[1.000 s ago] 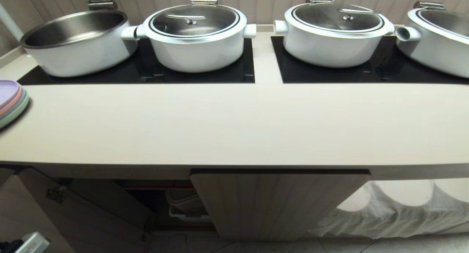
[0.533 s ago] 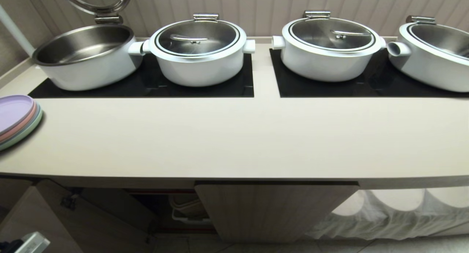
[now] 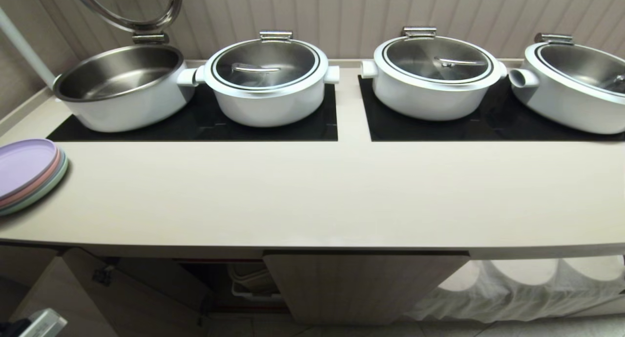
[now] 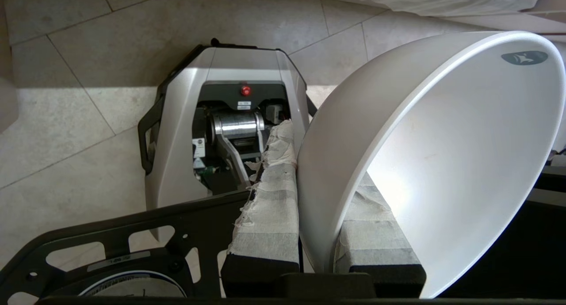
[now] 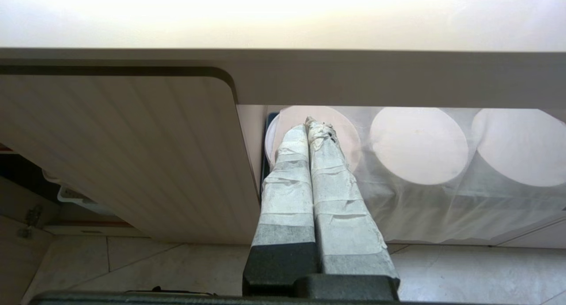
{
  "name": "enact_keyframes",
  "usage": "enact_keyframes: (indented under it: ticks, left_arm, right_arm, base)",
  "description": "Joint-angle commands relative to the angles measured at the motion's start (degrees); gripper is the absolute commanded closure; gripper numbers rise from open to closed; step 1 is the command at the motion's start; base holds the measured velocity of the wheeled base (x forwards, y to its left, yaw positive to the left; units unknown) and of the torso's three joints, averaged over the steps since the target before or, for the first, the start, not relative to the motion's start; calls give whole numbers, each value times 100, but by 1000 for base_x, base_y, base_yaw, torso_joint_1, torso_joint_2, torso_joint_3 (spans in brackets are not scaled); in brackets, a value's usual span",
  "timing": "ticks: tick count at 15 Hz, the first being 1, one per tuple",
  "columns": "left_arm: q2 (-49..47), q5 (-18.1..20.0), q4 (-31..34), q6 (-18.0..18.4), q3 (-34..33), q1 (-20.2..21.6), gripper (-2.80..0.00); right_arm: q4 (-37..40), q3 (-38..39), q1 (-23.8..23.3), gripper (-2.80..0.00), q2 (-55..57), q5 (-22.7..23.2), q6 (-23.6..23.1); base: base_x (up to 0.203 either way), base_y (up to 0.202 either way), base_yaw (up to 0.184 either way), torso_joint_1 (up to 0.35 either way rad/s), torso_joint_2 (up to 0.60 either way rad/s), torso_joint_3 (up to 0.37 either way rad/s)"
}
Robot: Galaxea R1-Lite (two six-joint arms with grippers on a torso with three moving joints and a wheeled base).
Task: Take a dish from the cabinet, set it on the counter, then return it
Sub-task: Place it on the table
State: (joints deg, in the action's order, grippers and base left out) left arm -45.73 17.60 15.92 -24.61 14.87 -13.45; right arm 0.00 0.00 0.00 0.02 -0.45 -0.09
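1. The small round white ceramic bowl (image 4: 442, 163) is in my left claw (image 4: 316, 234): the tape-wrapped fingers (image 4: 269, 207) pinch its rim, one pad outside the wall and one inside, and it hangs tilted on edge over the tiled floor (image 4: 66, 141) beside my own grey base (image 4: 177, 141), off the worktop and outside the cabinet.

2. What has just changed: in the head view the whole scene has slid downward over the last second. More of the ribbed wall shows behind the pots, and the long cream-beige worktop (image 3: 312, 195) sits lower in the picture. That is my camera rising, not the things moving. I judge the dish is already out of the low beige ribbed cabinet (image 3: 361, 283) and I am coming up to set it on the worktop, which holds no bowl yet.

3. My right claw (image 5: 309, 123) is parked low in front of the cabinet, its wrapped fingers pressed together on nothing.

4. Counts: one bowl in my grip. Four large white pots (image 3: 268, 83) line the worktop's back edge on two black glass panels (image 3: 195, 127), two pots to a panel. The far-left pot's lid stands raised, two lids are down, and the far-right pot's lid I cannot make out.

5. One stack of pastel plates (image 3: 27, 173) sits at the worktop's left end; I make out about three colours.

6. Below the front edge, one cabinet door hangs open at the left and one is closed.
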Motion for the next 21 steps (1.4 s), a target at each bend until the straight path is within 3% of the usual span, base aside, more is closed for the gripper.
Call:
enact_keyframes:
  ticks: [1, 13, 21]
  left_arm:
    - [11, 7, 8, -17, -2, 0, 0]
    - [20, -63, 8, -17, 6, 0, 0]
    - [191, -72, 8, -17, -11, 7, 0]
  right_arm:
    - [0, 0, 0, 0, -2, 1, 0]
    - [0, 0, 8, 0, -2, 10, 17]
    - [-7, 0, 7, 0, -2, 10, 17]
  base:
    - [0, 0, 0, 163, -325, -176]
    - [0, 0, 0, 127, -257, -128]
    - [0, 0, 0, 0, 0, 0]
